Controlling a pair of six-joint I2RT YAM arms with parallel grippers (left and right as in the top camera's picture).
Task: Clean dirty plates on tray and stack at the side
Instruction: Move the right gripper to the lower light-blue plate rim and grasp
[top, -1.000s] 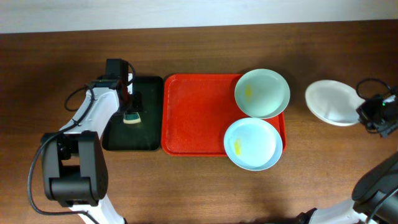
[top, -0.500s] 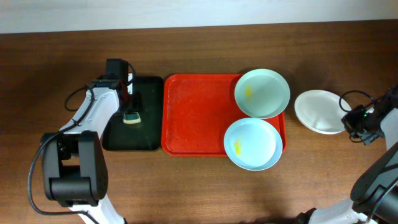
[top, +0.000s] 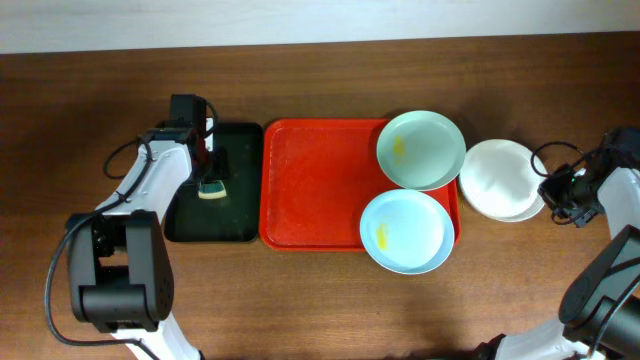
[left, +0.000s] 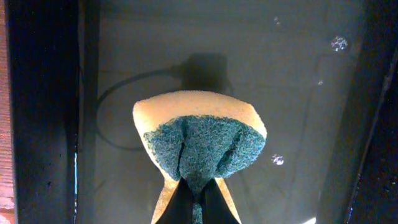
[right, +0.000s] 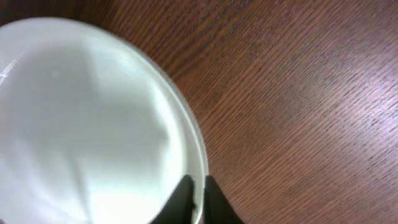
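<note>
Two plates rest on the right end of the red tray: a mint green plate at the back and a pale blue plate at the front, each with a small yellow smear. The white plate is on the wood just right of the tray. My right gripper pinches its right rim, one finger inside and one outside. Over the black tray, my left gripper is shut on a yellow and green sponge.
The black tray lies directly left of the red tray and looks wet, with droplets on its floor. Cables trail from both arms. Bare brown wood surrounds the trays in front, behind and at the far right.
My right gripper has carried the white plate leftwards, from the far right of the table to just beside the red tray. The left arm and sponge have not moved.
</note>
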